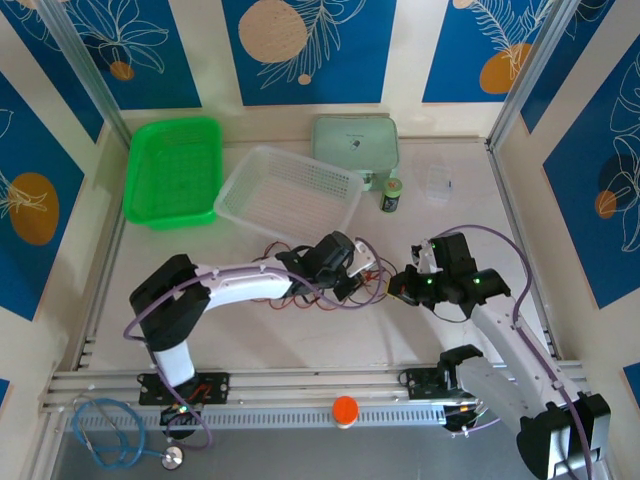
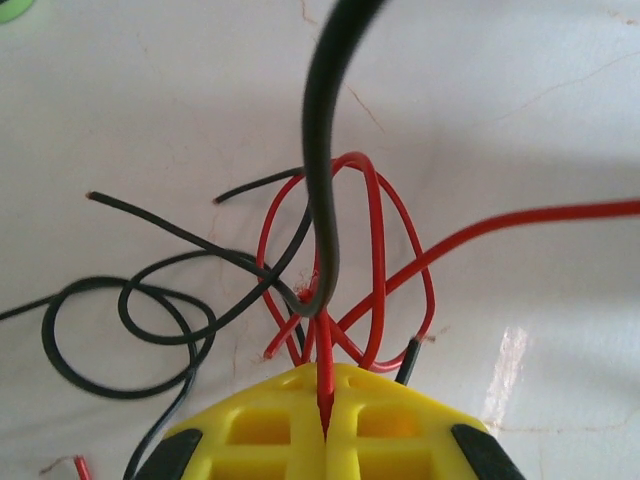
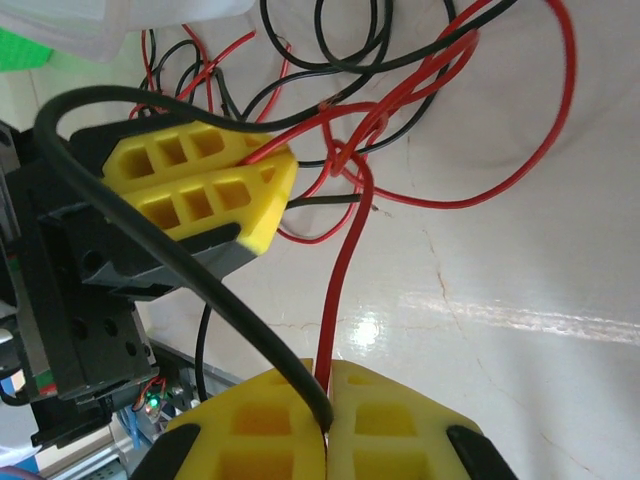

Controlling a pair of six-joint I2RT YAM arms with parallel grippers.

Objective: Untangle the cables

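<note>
The thin red and black cables [image 1: 300,268] lie in a tangled heap on the white table, between the two arms and in front of the clear basket. My left gripper [image 1: 347,274] sits at the heap's right side. Its yellow fingers [image 2: 380,425] are shut on a red cable [image 2: 326,385], and a black cable [image 2: 320,190] hooks over that strand just ahead of the tips. Black loops [image 2: 100,335] lie to the left. My right gripper [image 1: 402,284] faces the left one closely. It [image 3: 327,372] is shut on a red strand [image 3: 345,280] and a black strand [image 3: 190,280] together.
A green basket [image 1: 175,170], a clear plastic basket [image 1: 290,190], a pale green lidded box [image 1: 355,145], a small dark jar [image 1: 391,195] and a small clear container [image 1: 437,185] line the back. An orange ball [image 1: 345,408] and a blue stethoscope [image 1: 110,435] lie at the near edge.
</note>
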